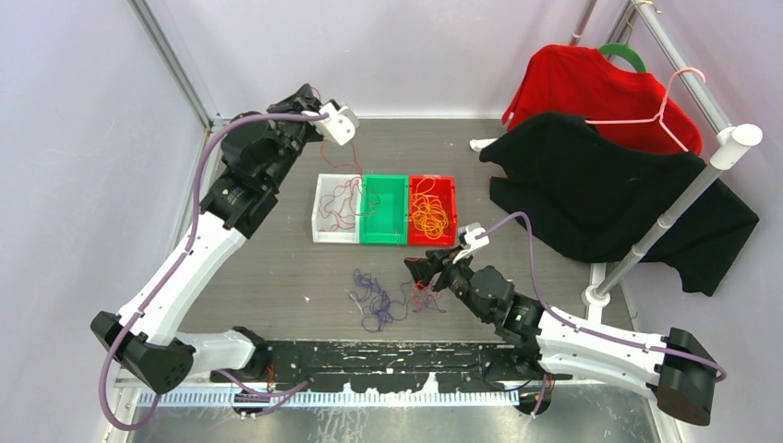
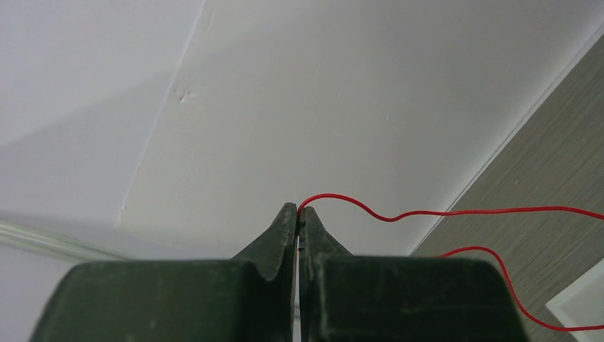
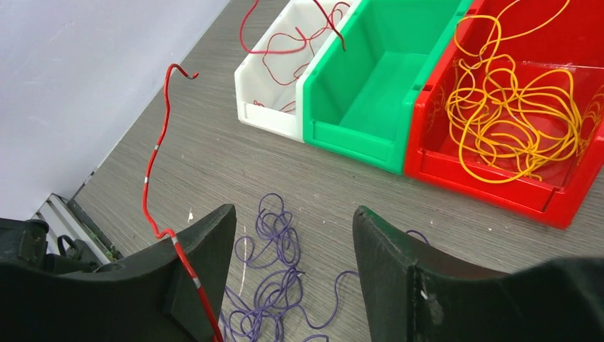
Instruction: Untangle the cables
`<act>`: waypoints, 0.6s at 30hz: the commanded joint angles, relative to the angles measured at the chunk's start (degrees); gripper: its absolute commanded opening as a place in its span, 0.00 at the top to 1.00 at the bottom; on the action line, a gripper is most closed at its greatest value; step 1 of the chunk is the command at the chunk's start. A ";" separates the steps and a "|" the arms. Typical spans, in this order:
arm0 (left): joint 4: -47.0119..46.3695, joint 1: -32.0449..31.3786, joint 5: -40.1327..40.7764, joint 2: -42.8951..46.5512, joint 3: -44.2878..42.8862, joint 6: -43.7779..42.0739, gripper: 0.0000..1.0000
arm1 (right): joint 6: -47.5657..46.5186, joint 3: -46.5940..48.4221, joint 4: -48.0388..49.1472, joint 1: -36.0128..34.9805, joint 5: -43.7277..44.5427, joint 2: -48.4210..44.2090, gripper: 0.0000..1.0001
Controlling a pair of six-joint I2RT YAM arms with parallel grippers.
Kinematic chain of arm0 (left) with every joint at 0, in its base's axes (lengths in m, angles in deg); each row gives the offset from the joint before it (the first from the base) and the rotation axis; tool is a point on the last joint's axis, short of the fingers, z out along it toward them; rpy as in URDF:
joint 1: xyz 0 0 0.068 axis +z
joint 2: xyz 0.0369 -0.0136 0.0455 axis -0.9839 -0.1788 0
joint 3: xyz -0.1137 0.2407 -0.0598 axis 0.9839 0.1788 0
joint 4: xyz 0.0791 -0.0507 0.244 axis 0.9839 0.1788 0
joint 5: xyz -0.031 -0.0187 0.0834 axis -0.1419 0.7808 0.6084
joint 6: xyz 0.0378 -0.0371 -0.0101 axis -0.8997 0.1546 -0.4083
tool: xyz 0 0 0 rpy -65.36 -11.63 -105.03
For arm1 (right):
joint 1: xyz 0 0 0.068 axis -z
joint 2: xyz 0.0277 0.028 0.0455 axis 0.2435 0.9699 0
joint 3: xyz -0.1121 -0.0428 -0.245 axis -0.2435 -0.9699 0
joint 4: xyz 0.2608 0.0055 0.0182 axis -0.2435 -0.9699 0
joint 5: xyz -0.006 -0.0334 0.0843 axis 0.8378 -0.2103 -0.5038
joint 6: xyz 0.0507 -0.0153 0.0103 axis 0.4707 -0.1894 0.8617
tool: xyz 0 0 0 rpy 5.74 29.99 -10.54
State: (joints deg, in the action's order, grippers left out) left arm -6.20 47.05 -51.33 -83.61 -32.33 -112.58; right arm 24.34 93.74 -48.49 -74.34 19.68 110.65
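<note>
Here we are in a robotics lab cell: bare white walls point(image 1: 415, 46), left arm point(image 1: 189, 258) and right arm point(image 1: 591, 341) bolted to a grey table point(image 1: 295, 268), plastic bins point(image 1: 384, 242), clothes rack point(image 1: 679, 198).

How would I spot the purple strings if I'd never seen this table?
Look at the grey table and find the row of three boxes: white, green, red. Just in front of the green box, on the robot's side, the purple cables lie loose on the tabletop. They're the only purple ones lying on the table; the rest are red cables or orange-yellow cables.

Tangled red cables point(image 1: 343, 199) lie in the white bin point(image 1: 316, 210); yellow cables point(image 1: 429, 214) coil in the red bin point(image 1: 455, 214); purple cables point(image 1: 374, 297) sprawl on the desk point(image 1: 277, 268).
</note>
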 commanded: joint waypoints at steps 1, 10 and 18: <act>-5.66 5.01 -0.96 -0.70 -2.02 -1.04 1.00 | 1.49 -0.24 0.81 -0.07 1.58 -1.52 0.34; -5.30 11.71 -5.33 -1.23 -3.23 -0.19 1.00 | 2.57 -0.72 1.00 -0.04 1.97 -0.77 0.35; -2.58 11.60 -7.92 -0.37 2.19 0.42 1.00 | 3.29 -1.45 0.97 -0.05 2.78 -1.27 0.36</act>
State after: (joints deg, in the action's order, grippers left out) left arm -7.90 58.73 -57.17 -85.16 -30.84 -113.34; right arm 26.41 92.71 -48.97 -74.34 20.64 110.23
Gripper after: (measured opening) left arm 0.007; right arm 0.645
